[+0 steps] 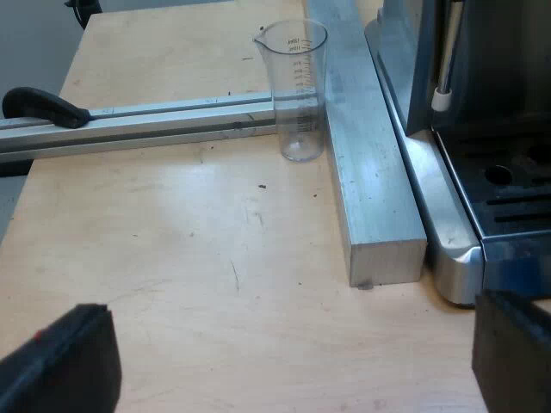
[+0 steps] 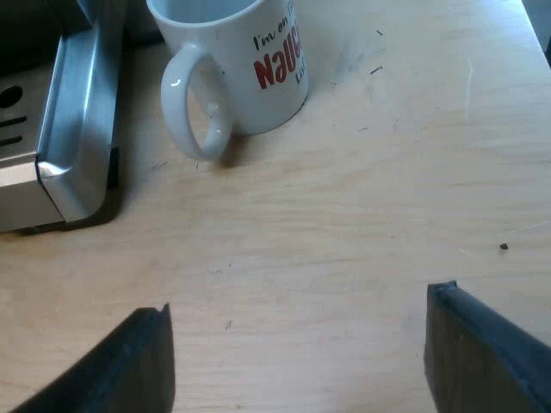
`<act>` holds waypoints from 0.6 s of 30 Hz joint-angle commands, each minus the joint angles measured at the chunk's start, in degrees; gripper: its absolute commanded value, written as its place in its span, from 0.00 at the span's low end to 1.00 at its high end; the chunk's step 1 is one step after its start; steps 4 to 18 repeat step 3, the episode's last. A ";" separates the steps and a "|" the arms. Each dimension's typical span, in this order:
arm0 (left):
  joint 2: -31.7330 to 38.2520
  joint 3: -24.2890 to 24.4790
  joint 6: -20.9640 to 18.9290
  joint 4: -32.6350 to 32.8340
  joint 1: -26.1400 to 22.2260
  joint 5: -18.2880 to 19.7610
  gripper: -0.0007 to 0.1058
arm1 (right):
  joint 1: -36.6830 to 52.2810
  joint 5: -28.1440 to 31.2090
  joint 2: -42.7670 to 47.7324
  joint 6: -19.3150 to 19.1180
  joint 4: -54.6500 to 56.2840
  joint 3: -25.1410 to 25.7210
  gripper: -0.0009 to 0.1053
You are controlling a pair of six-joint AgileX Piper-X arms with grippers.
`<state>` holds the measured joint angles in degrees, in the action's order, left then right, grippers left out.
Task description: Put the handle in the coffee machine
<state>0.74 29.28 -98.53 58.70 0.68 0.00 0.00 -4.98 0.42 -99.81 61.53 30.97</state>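
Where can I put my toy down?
The table is bare between the open left gripper and the measuring glass, bordered by the two metal bars. More lies between the open right gripper and the mug. Crowded: the corner where the glass stands, and the gap between mug and espresso machine.

measuring glass (image 1: 297, 90) upright on table (image 1: 189, 258), just beside bar (image 1: 370, 172), at cross rail (image 1: 172, 120) end | bar flat on table, between measuring glass and espresso machine (image 1: 482, 172) base | mug (image 2: 237, 64) upright on table, near machine corner, apart
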 commanded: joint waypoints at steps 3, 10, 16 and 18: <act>8.06 0.23 -0.19 -0.31 0.17 0.00 0.80 | 0.38 -0.40 2.53 -0.22 -0.51 0.22 0.60; 8.06 0.23 -0.19 -0.31 0.17 0.00 0.80 | 0.38 -0.40 2.53 -0.22 -0.51 0.22 0.60; 8.06 0.23 -0.19 -0.31 0.17 0.00 0.80 | 0.38 -0.40 2.53 -0.22 -0.51 0.22 0.60; 8.06 0.23 -0.19 -0.31 0.17 0.00 0.80 | 0.38 -0.40 2.53 -0.22 -0.51 0.22 0.60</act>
